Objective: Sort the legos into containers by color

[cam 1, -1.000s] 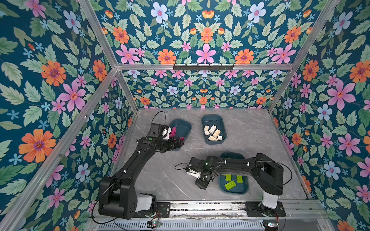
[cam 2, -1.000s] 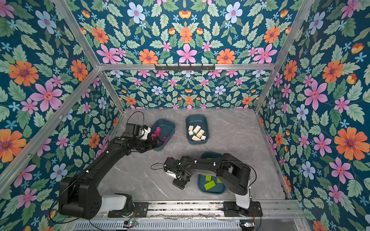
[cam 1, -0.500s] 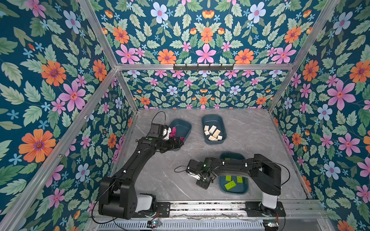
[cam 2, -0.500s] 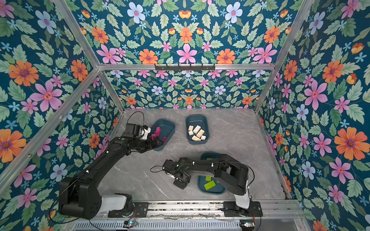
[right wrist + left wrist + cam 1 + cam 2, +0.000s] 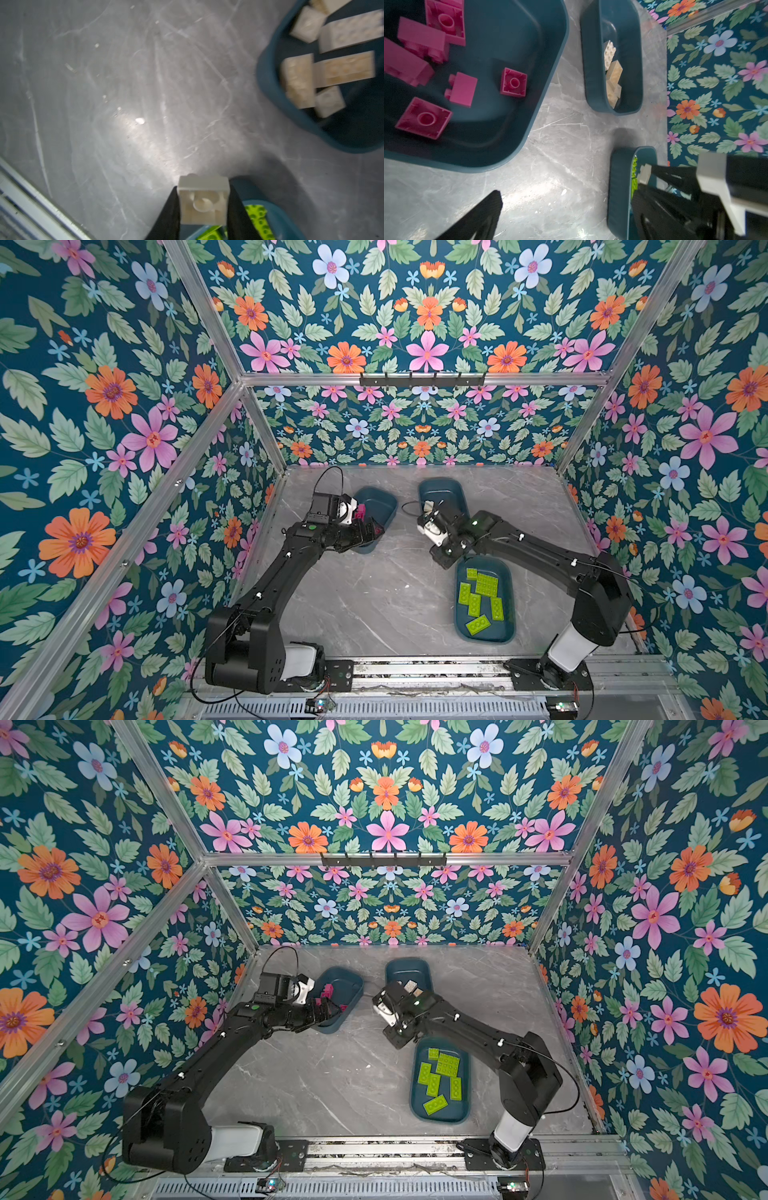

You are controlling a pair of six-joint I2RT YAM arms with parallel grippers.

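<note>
Holding a cream brick [image 5: 202, 205] clamped tight in my right hand [image 5: 203, 187], just past the green tub's [image 5: 507, 580] far end — the cream tub [image 5: 268, 87] lies close ahead, toward the back wall [image 5: 415, 427], so this arm is nearer for the drop.

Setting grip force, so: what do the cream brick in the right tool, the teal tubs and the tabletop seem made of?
Cream brick: likely hard moulded plastic, matte; hollow underside with a round tube. Teal tubs: moulded plastic, slight sheen; rounded seamless corners. Tabletop: polished grey marble or a marble-look laminate; white veins, glare spot.
</note>
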